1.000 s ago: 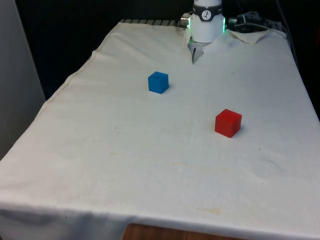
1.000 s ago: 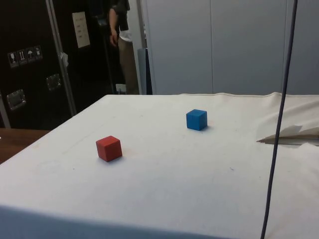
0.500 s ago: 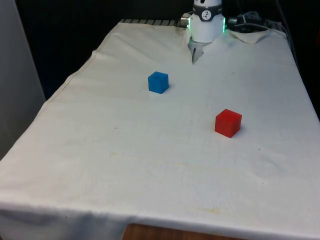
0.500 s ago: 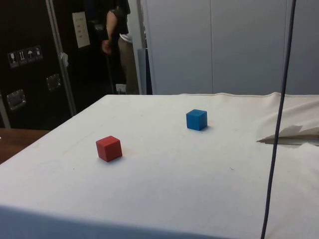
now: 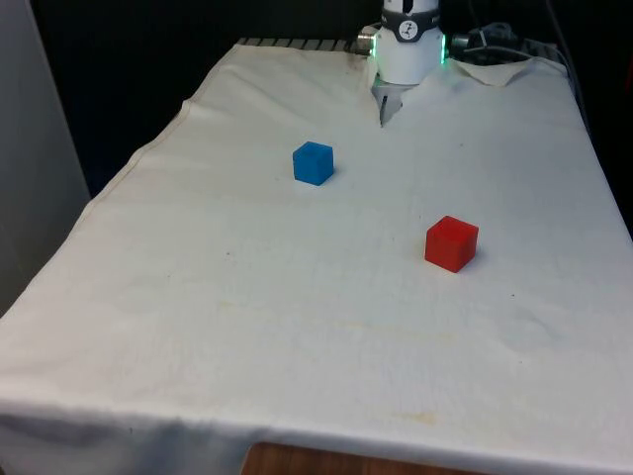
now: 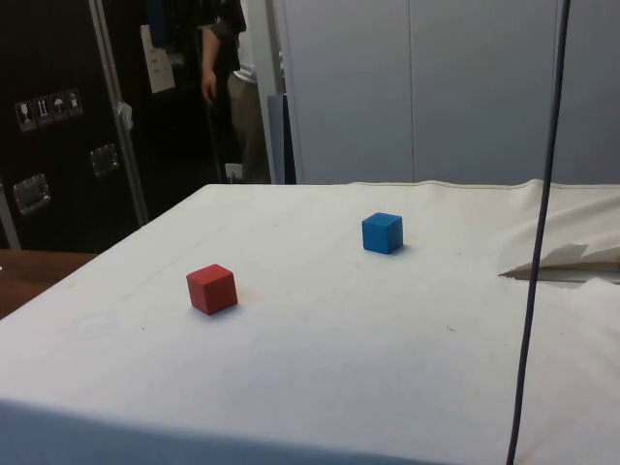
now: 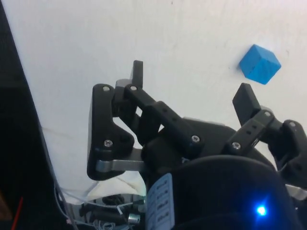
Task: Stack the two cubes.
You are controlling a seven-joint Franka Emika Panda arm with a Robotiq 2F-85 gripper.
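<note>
A blue cube (image 5: 314, 162) rests on the white cloth towards the far side of the table, at the front view's left of centre. A red cube (image 5: 451, 242) sits apart from it, nearer the camera and towards the front view's right. The side view has the blue cube (image 6: 383, 232) behind the red cube (image 6: 212, 289). In the wrist view my gripper (image 7: 192, 86) hangs high above the cloth, open, with nothing between its fingers (image 7: 137, 74); the blue cube (image 7: 259, 63) lies beyond one fingertip.
The robot's white base (image 5: 408, 45) stands at the table's far end. A fold in the cloth (image 6: 567, 262) rises near it. A black cable (image 6: 541, 232) hangs down at the side view's right. A person (image 6: 225, 73) stands in the doorway behind the table.
The cubes have not moved; the arm has turned and shifted slightly. The person in the doorway in the side view has shifted position.
</note>
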